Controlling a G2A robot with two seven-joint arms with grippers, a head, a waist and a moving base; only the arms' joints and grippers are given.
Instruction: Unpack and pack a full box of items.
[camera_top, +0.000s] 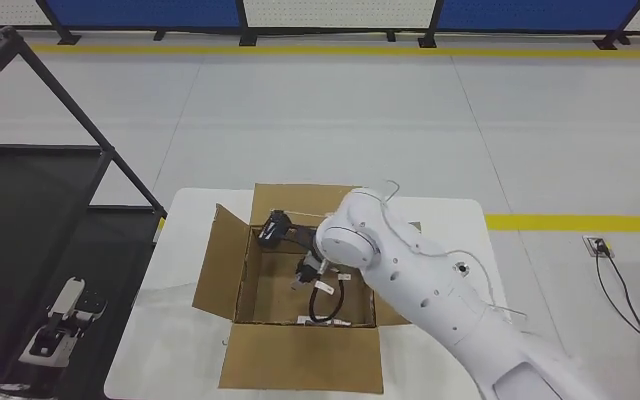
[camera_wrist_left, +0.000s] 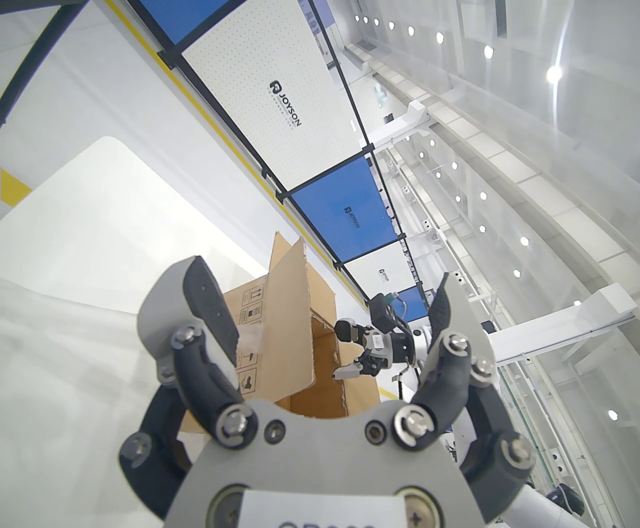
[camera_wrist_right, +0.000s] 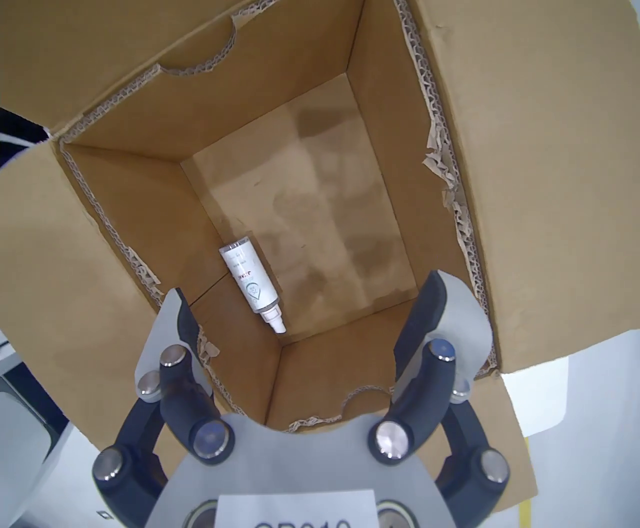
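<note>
An open cardboard box (camera_top: 300, 355) stands on the white table (camera_top: 450, 215) with its flaps spread outward. My right gripper (camera_top: 300, 275) hangs over the box's opening; in the right wrist view it (camera_wrist_right: 306, 287) is open and holds nothing. Down on the box floor (camera_wrist_right: 320, 225), a white spray bottle (camera_wrist_right: 252, 282) lies on its side against a wall near a corner. My left gripper (camera_wrist_left: 324, 272) is open and empty, low and well off to the side of the box (camera_wrist_left: 295, 320), with the right gripper (camera_wrist_left: 350, 372) visible beyond it at the box's rim.
A black metal frame (camera_top: 60, 200) stands beside the table on the left. My left gripper sits low beside it. Small metal parts stand on the table to the right of the box. The box flaps (camera_wrist_right: 525, 175) rise around the right gripper.
</note>
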